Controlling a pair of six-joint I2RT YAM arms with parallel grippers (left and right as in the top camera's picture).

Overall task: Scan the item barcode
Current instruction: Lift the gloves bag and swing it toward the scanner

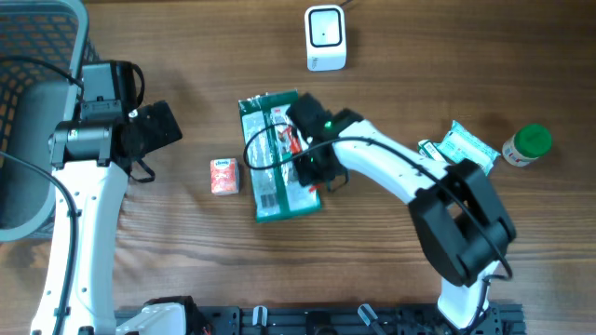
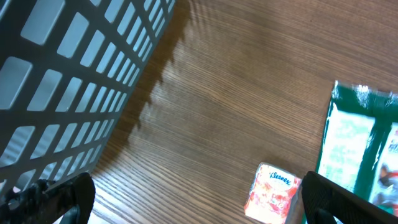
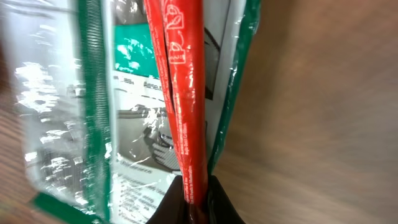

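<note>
While right arm (image 1: 391,167) stretches across table (image 1: 372,279), right gripper (image 3: 196,194) pinched shut on red stick-shaped item over packet, left arm (image 1: 84,191) reaching forward, left gripper (image 1: 168,128) gaping beside basket (image 1: 37,56).

Mock shop checkout: white scanner (image 1: 326,37), mesh basket (image 1: 42,28), green packet (image 1: 279,200), wooden tabletop (image 1: 447,56)
</note>
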